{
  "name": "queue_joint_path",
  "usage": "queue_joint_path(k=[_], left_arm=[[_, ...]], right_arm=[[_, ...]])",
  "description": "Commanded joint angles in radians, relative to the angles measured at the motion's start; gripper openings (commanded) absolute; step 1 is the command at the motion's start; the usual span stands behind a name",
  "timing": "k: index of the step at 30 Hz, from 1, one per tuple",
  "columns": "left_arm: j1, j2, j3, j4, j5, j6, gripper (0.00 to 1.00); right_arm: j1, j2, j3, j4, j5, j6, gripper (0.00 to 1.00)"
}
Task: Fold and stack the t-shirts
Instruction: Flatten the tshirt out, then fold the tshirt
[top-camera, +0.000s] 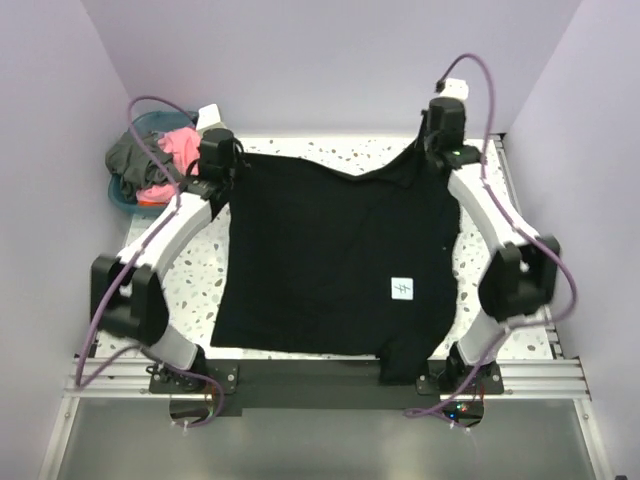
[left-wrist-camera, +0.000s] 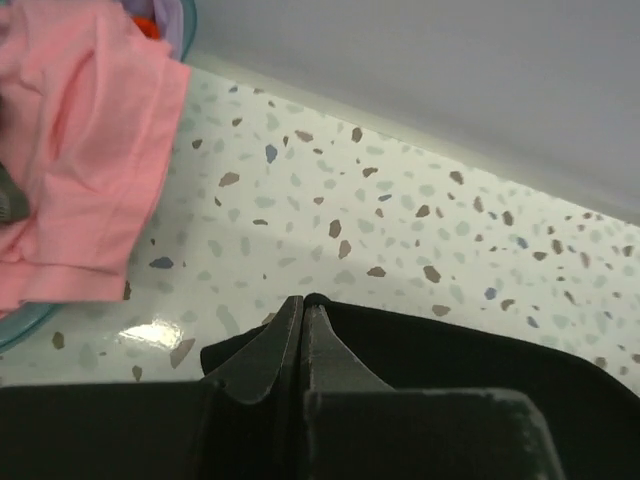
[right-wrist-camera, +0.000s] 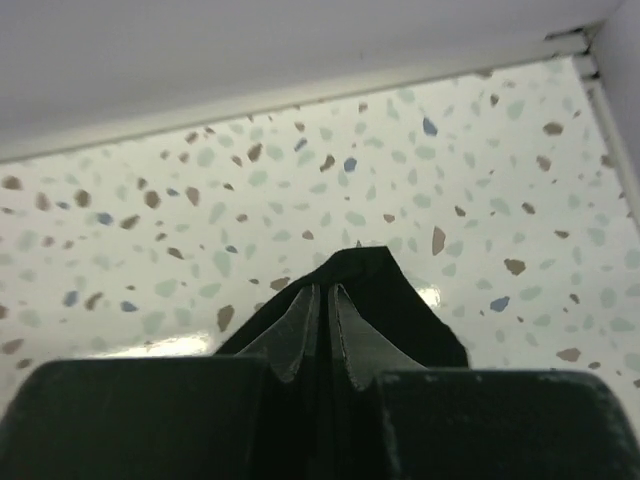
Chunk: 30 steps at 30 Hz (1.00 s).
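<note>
The large black t-shirt (top-camera: 335, 260) lies spread over the speckled table, its small white label (top-camera: 401, 288) facing up and its near edge hanging over the front. My left gripper (top-camera: 232, 168) is shut on the shirt's far left corner (left-wrist-camera: 420, 350). My right gripper (top-camera: 432, 148) is shut on the far right corner (right-wrist-camera: 375, 275), where the cloth peaks up between the fingers. The coral pink t-shirt (top-camera: 178, 150) and the dark grey t-shirt (top-camera: 130, 155) lie bunched in the basket at the far left. The pink one also shows in the left wrist view (left-wrist-camera: 75, 150).
The round blue basket (top-camera: 122, 195) stands at the table's far left corner, close to my left gripper. Lilac walls close in the back and both sides. A metal rail (top-camera: 545, 375) runs along the near edge by the arm bases.
</note>
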Motion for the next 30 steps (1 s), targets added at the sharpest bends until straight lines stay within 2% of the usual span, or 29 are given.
queue_joint_path(k=[1, 3, 4, 5, 7, 8, 10, 11, 13, 15, 21, 22, 27, 29, 30], left_arm=[[0.075, 0.225, 0.108, 0.323, 0.076, -0.003, 0.04], [0.117, 0.348, 0.214, 0.318, 0.141, -0.002, 0.08], [0.133, 0.443, 0.310, 0.318, 0.172, -0.006, 0.19], [0.145, 0.480, 0.355, 0.321, 0.207, -0.008, 0.26], [0.165, 0.543, 0.462, 0.297, 0.224, -0.005, 0.44], [0.170, 0.550, 0.486, 0.277, 0.226, -0.002, 0.52], [0.185, 0.538, 0.509, 0.249, 0.239, -0.014, 0.69], [0.187, 0.522, 0.501, 0.231, 0.242, -0.021, 0.72], [0.187, 0.451, 0.433, 0.226, 0.235, -0.028, 0.77], [0.187, 0.386, 0.368, 0.209, 0.218, -0.064, 0.78], [0.173, 0.090, 0.049, 0.025, 0.088, -0.254, 0.70], [0.165, -0.002, -0.055, 0.012, 0.069, -0.274, 0.70], [0.067, -0.266, -0.379, -0.149, -0.090, -0.406, 0.70], [0.032, -0.383, -0.460, -0.233, -0.113, -0.446, 0.73], [0.021, -0.419, -0.493, -0.278, -0.139, -0.515, 0.73]], right_arm=[[-0.061, 0.192, 0.138, 0.144, -0.039, 0.036, 0.00], [-0.073, 0.314, 0.246, 0.083, -0.077, 0.050, 0.00], [-0.084, 0.410, 0.356, 0.060, -0.090, 0.055, 0.02], [-0.086, 0.461, 0.416, -0.002, -0.111, 0.058, 0.18], [-0.087, 0.523, 0.563, -0.056, -0.117, 0.061, 0.41], [-0.087, 0.565, 0.602, -0.080, -0.116, 0.063, 0.60], [-0.087, 0.577, 0.665, -0.139, -0.105, 0.070, 0.75], [-0.087, 0.565, 0.671, -0.167, -0.105, 0.076, 0.86], [-0.087, 0.534, 0.653, -0.201, -0.102, 0.099, 0.91], [-0.086, 0.447, 0.603, -0.236, -0.099, 0.136, 0.92], [-0.072, 0.102, 0.140, -0.238, -0.076, 0.210, 0.91], [-0.072, -0.020, -0.001, -0.241, -0.078, 0.225, 0.90], [-0.067, -0.349, -0.449, -0.261, -0.163, 0.323, 0.87], [-0.061, -0.468, -0.539, -0.316, -0.223, 0.343, 0.84], [-0.057, -0.500, -0.606, -0.342, -0.240, 0.362, 0.82]])
